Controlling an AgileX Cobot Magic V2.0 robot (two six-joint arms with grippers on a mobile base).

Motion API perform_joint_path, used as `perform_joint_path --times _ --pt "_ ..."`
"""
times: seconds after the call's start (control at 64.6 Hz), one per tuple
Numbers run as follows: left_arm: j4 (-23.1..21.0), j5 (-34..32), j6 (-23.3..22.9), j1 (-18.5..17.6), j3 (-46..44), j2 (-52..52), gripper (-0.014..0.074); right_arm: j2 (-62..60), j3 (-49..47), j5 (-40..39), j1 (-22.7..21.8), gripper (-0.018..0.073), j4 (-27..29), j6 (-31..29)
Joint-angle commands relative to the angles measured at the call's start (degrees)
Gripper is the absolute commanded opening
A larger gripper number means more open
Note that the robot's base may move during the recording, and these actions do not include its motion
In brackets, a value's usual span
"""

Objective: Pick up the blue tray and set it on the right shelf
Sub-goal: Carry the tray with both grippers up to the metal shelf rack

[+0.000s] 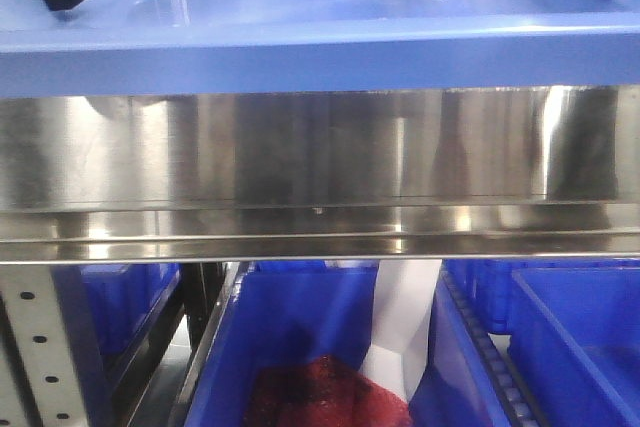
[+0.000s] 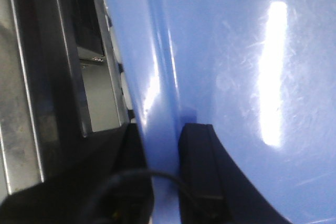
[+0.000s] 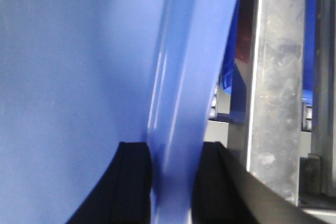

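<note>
The left end effector (image 2: 165, 129) is nearly closed, its two black fingers (image 2: 202, 171) pinching the rolled rim of the blue tray (image 1: 320, 57). The right end effector (image 3: 170, 148) clamps the opposite rim in the same way. The tray is glossy and faintly scuffed, with ceiling light glaring off its floor.

It sits level and open side up. Its long axis runs from one end effector to the other, parallel to the shelf (image 1: 320, 157) edge. Its long front wall faces the front camera.

Directly under both end effectors lies the shelf's broad stainless-steel front edge, shiny and streaked with reflections. Whether the tray's base touches it cannot be told. In the wrist views the steel runs just outside each gripped rim.

Lower down, under the left end effector, stands a grey perforated upright (image 1: 35, 347). Further back sit deep dark blue bins (image 1: 580, 337). The middle bin holds a red mesh bundle (image 1: 320, 392) with a white sheet (image 1: 405, 327) beside it.
</note>
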Motion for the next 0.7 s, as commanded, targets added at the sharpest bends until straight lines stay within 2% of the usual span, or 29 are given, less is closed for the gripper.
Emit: perform_joint_path --times 0.0,0.681 --pt "-1.47 1.68 2.32 -1.00 -1.73 -1.80 -0.0048 -1.81 -1.70 -4.36 0.34 0.0064 -0.46 -1.88" --pt "-1.47 1.68 2.32 -1.00 -1.73 -1.80 -0.0048 -1.81 -1.70 -4.36 0.34 0.0064 -0.46 -1.88"
